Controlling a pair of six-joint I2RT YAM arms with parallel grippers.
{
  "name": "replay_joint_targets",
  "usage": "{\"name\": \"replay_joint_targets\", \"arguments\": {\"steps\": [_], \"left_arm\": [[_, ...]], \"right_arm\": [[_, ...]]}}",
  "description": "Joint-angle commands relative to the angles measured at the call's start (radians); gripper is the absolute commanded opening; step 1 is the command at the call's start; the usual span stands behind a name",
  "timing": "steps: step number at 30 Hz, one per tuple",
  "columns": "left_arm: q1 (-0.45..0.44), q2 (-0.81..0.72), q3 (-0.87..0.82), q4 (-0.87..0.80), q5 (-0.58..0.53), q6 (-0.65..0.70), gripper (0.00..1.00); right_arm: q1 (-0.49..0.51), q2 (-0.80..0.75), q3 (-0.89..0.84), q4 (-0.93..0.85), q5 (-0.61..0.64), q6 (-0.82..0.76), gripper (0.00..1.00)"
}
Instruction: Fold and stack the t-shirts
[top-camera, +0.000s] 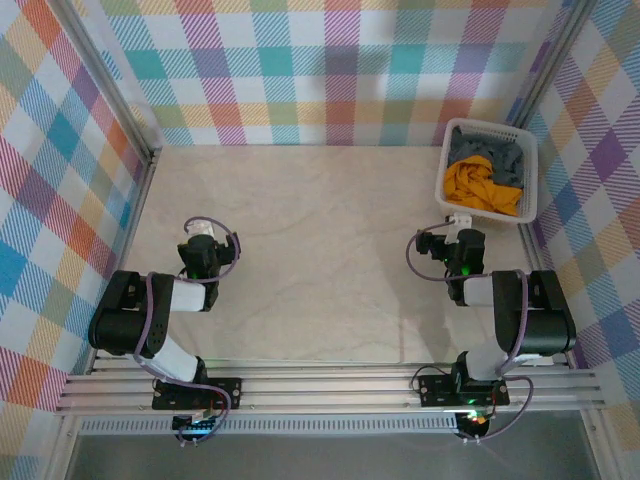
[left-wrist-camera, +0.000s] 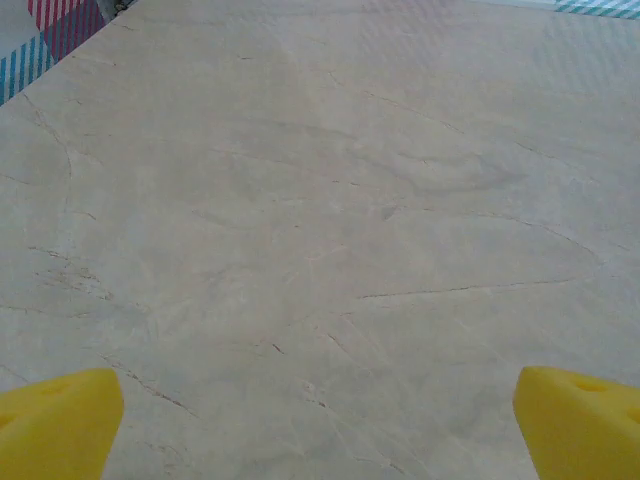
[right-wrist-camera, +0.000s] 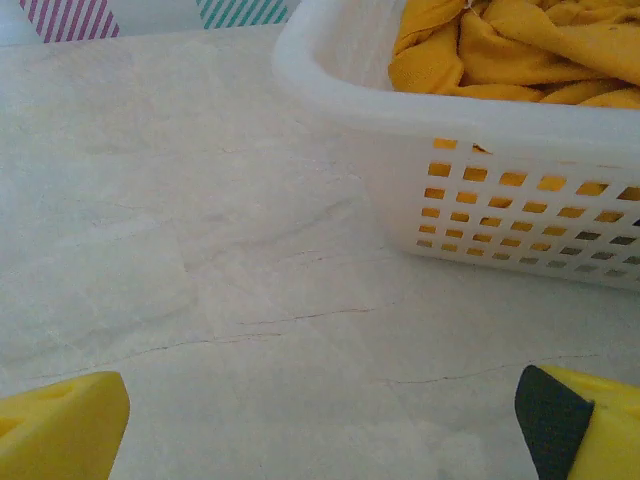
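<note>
Noted pale marbled desk (top-camera: 300, 260). Found white basket (top-camera: 530, 170) at its far right corner, holding crumpled orange-yellow t-shirt (top-camera: 482, 187) in front and grey t-shirt (top-camera: 490, 150) behind; cannot tell long axis or heading of either. Seen from right wrist: orange cloth through basket slots. Found left hand (top-camera: 203, 228) and right hand (top-camera: 460, 217) spread wide, holding nothing, the right just short of basket.

- The table (top-camera: 320, 250) was a pale, marble-patterned slab crossed by thin dark veins.
- A white slatted basket (right-wrist-camera: 350, 150) stood directly on it, just ahead and to the right of the right gripper (right-wrist-camera: 320, 425), its near wall facing the fingertips.
- Ahead of the left gripper (left-wrist-camera: 320, 425), the veined surface ran on to its far edge.
</note>
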Motion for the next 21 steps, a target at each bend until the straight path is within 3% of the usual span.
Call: {"name": "replay_joint_targets", "arguments": {"steps": [1, 16, 19, 21], "left_arm": [[-0.006, -0.004, 0.001, 0.032, -0.01, 0.013, 1.0], [-0.006, -0.011, -0.009, 0.049, -0.011, 0.012, 1.0], [-0.035, -0.083, -0.058, 0.094, -0.047, 0.037, 1.0], [-0.122, -0.215, -0.059, -0.012, -0.222, 0.067, 1.0]], "right_arm": [[0.005, -0.008, 0.003, 0.036, 0.002, 0.005, 1.0], [0.006, -0.013, -0.004, 0.046, 0.003, 0.004, 1.0], [0.075, -0.128, -0.002, -0.036, 0.113, -0.042, 1.0], [0.154, -0.259, 0.056, -0.224, 0.252, -0.07, 1.0]]}}
